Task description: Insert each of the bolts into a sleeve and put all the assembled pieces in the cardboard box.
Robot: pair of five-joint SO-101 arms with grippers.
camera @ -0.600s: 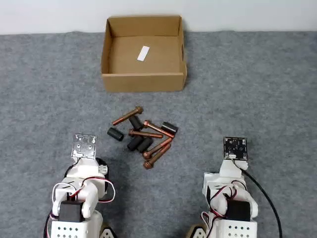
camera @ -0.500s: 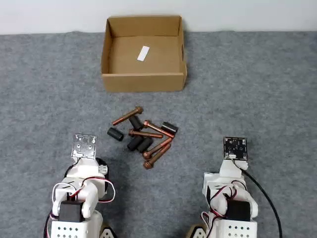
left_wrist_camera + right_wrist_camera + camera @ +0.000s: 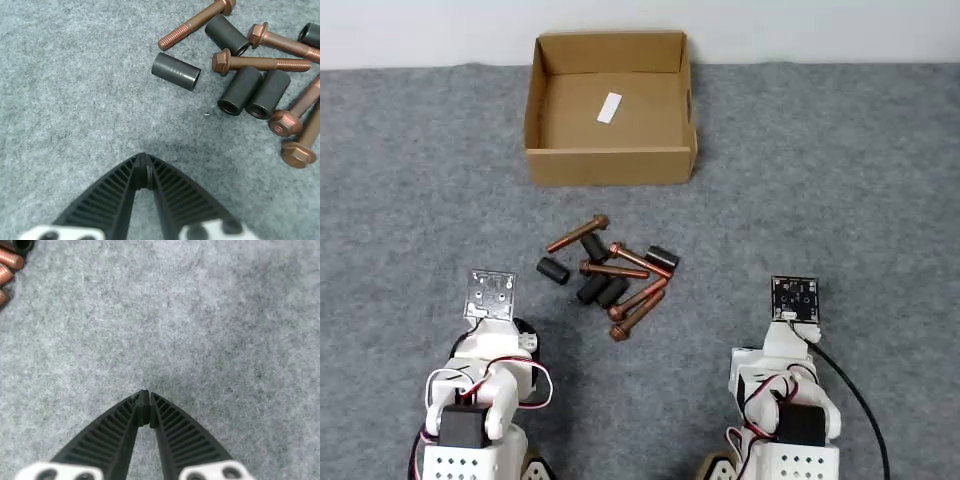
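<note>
The left pincer (image 3: 145, 170) is closed. Its black ribbed tips are pressed together with nothing between them, low over the grey felt-covered bench (image 3: 840, 180). The right pincer (image 3: 145, 407) is closed in the same way and also holds nothing; it is over the felt, well to the side of the parts.

Just ahead of the left pincer is a loose heap of five copper-coloured flanged bolts (image 3: 613, 269) and five dark cylindrical metal sleeves (image 3: 592, 289). All lie flat on the bench between the two arms, nearer the left one. A lone sleeve (image 3: 176, 71) lies slightly apart on the heap's left side. Two others lie side by side, touching. Every bolt lies outside the sleeves.

Beyond the heap, near the bench's far edge, is the open brown cardboard box (image 3: 610, 165) with a white paper slip (image 3: 609, 107) on its floor.
</note>
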